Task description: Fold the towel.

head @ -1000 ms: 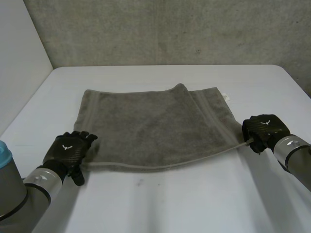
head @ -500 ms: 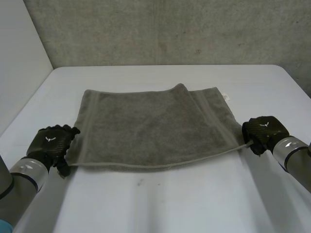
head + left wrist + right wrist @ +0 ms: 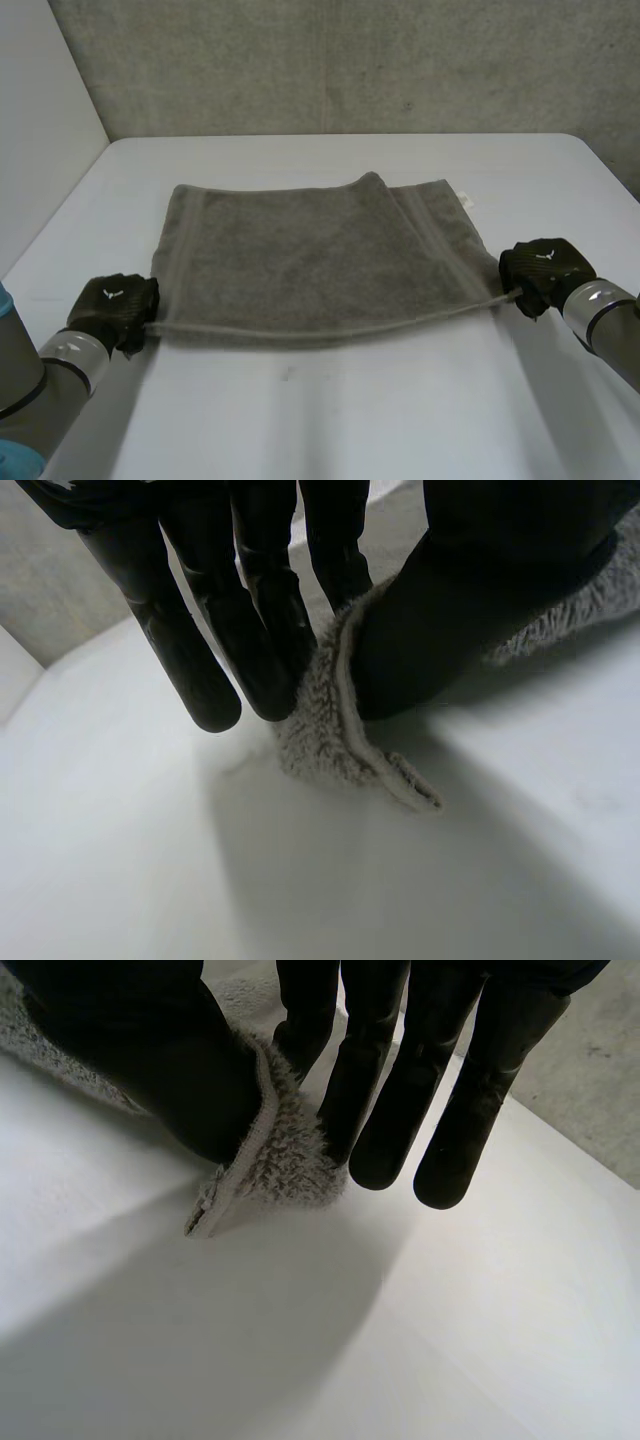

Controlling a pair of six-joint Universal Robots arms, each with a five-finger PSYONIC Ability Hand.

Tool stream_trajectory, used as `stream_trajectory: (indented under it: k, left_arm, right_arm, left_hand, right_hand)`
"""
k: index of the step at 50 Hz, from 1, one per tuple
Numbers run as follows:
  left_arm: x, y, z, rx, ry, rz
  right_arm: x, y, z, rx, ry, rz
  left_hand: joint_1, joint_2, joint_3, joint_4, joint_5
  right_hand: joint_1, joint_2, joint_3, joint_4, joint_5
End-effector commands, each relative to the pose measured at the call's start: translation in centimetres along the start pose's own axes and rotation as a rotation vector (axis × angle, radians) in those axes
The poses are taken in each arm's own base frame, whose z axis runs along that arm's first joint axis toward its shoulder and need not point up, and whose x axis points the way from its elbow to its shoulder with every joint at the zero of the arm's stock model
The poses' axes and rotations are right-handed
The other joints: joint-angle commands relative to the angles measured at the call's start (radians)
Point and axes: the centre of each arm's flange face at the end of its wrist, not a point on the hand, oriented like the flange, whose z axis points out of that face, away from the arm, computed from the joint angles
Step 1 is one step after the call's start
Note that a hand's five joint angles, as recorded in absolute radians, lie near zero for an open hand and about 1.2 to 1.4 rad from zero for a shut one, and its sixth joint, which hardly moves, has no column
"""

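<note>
"While the towel [image 3: 310,260] lies spread across the middle of the white table [image 3: 320,420], what has the robot actually got hold of?"

"Its two near corners. The left hand [image 3: 113,306] pinches the near left corner between thumb and fingers, and the right hand [image 3: 540,270] does likewise at the near right corner. From where I stand, the near hem sags slightly between them and seems raised a little off the tabletop."

"So the next thing is to carry that edge over to the far side?"

"That's my guess. To do it well, both hands should rise together, level, with the hem stretched so the cloth doesn't sag in the middle. Then they should travel forward evenly and lay the near corners right on the far ones. The far right one has a small white tag [image 3: 466,199] to aim at. If one hand leads, the fold will come out skewed."
</note>
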Motion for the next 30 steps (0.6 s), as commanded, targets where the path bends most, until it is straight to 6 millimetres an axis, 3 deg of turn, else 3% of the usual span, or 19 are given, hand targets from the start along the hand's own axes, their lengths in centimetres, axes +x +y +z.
stream_trajectory:
  k: [1,3,4,5,6,8,9,11,13,19,26,28,30]
  left_arm:
    - [-1.0,-3.6,-0.8,0.140,-0.046,0.024]
    - [-1.6,-6.1,-1.9,0.218,-0.065,0.037]
    - [-1.6,-6.2,-1.9,0.218,-0.065,0.037]
    - [-1.8,-7.4,-2.6,0.248,-0.071,0.042]
    - [-1.8,-7.4,-2.6,0.248,-0.071,0.042]
    - [-2.5,-10.0,-4.5,0.287,-0.085,0.047]
    - [-2.5,-10.0,-4.5,0.287,-0.085,0.047]
    - [-2.7,-11.5,-6.2,0.284,-0.080,0.048]
    - [-2.8,-12.2,-7.0,0.281,-0.075,0.054]
    - [-2.4,-13.1,-9.3,0.228,-0.023,0.161]
    - [-2.0,-11.3,-9.3,0.136,0.007,0.263]
    - [-2.0,-10.7,-9.1,0.119,0.010,0.269]
    - [-1.9,-9.5,-7.6,0.078,0.026,0.264]
  right_arm:
    - [1.2,-2.5,-0.5,0.050,0.034,-0.026]
    - [2.1,-5.0,-2.0,0.075,0.050,-0.042]
    - [2.2,-5.0,-2.0,0.075,0.050,-0.042]
    - [2.6,-6.4,-3.1,0.087,0.055,-0.058]
    - [2.8,-7.7,-4.2,0.094,0.057,-0.078]
    - [3.0,-8.9,-5.5,0.102,0.059,-0.097]
    - [3.0,-8.9,-5.5,0.102,0.059,-0.097]
    - [3.5,-11.0,-7.8,0.121,0.077,-0.149]
    - [3.6,-11.9,-8.8,0.128,0.082,-0.185]
    - [3.4,-14.4,-12.9,0.151,0.111,-0.330]
    - [2.6,-13.3,-13.0,0.101,0.064,-0.326]
    - [2.2,-12.5,-12.4,0.072,0.038,-0.321]
    - [1.7,-10.4,-10.4,-0.007,-0.020,-0.299]
  left_hand:
    - [0.266,0.244,0.246,0.247,0.259]
    - [0.266,0.244,0.246,0.247,0.259]
    - [0.266,0.244,0.246,0.247,0.259]
    - [0.266,0.244,0.246,0.247,0.259]
    - [0.266,0.244,0.246,0.247,0.259]
    - [0.266,0.244,0.246,0.247,0.259]
    - [0.266,0.244,0.246,0.247,0.259]
    - [0.266,0.244,0.246,0.247,0.259]
    - [0.266,0.244,0.246,0.247,0.259]
    - [0.266,0.244,0.246,0.247,0.259]
    - [0.266,0.244,0.246,0.247,0.259]
    - [0.266,0.244,0.246,0.247,0.259]
    - [0.266,0.244,0.246,0.247,0.259]
  right_hand:
    - [0.031,0.216,0.209,0.203,0.231]
    - [0.031,0.216,0.209,0.203,0.231]
    - [0.031,0.216,0.209,0.203,0.231]
    - [0.031,0.216,0.209,0.203,0.231]
    - [0.031,0.216,0.209,0.203,0.231]
    - [0.031,0.216,0.209,0.203,0.231]
    - [0.031,0.216,0.209,0.203,0.231]
    - [0.031,0.216,0.209,0.203,0.231]
    - [0.031,0.216,0.209,0.203,0.231]
    - [0.031,0.216,0.209,0.203,0.231]
    - [0.031,0.216,0.209,0.203,0.231]
    - [0.031,0.216,0.209,0.203,0.231]
    - [0.031,0.216,0.209,0.203,0.231]
